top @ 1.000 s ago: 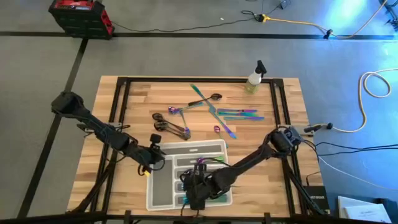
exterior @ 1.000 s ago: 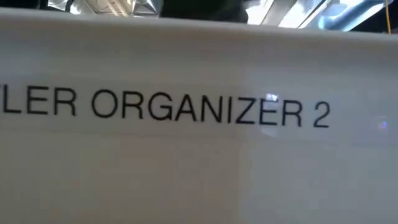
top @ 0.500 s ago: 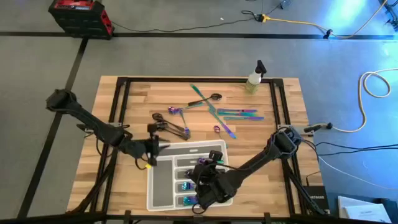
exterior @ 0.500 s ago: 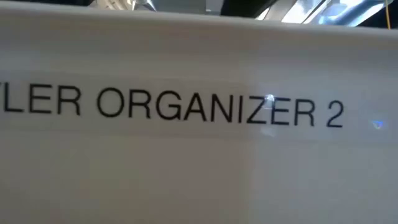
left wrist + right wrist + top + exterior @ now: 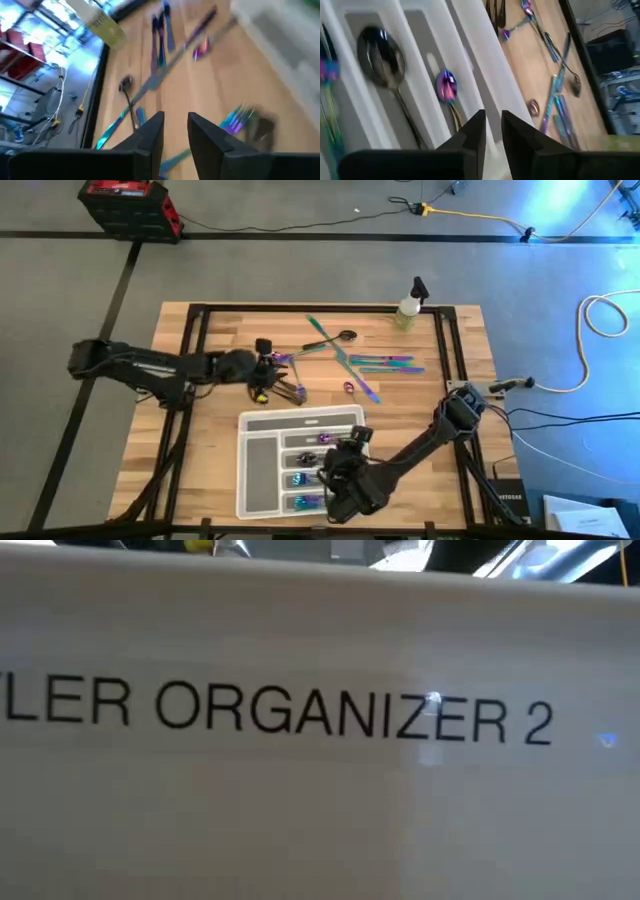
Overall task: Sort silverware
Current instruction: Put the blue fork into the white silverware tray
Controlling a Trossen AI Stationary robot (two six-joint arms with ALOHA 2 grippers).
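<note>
**Silverware partly sorted**

Silverware [image 5: 365,363], iridescent and dark, lies scattered toward the wooden table's [image 5: 180,455] far edge. Left gripper [image 5: 268,370] hovers there, jaws narrowly parted, empty. Right gripper [image 5: 345,452], jaws likewise narrow, hangs over the translucent white compartment tray [image 5: 258,480], which holds spoons [image 5: 385,47].

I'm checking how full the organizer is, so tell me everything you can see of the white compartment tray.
The translucent white plastic compartment tray lies flat on the wooden table's near half, one long slot at its left, shorter slots stacked to the right. The right wrist view shows a dark spoon and an iridescent purple spoon in neighbouring slots. The right gripper hovers over its right part; the long slot looks empty.
</note>
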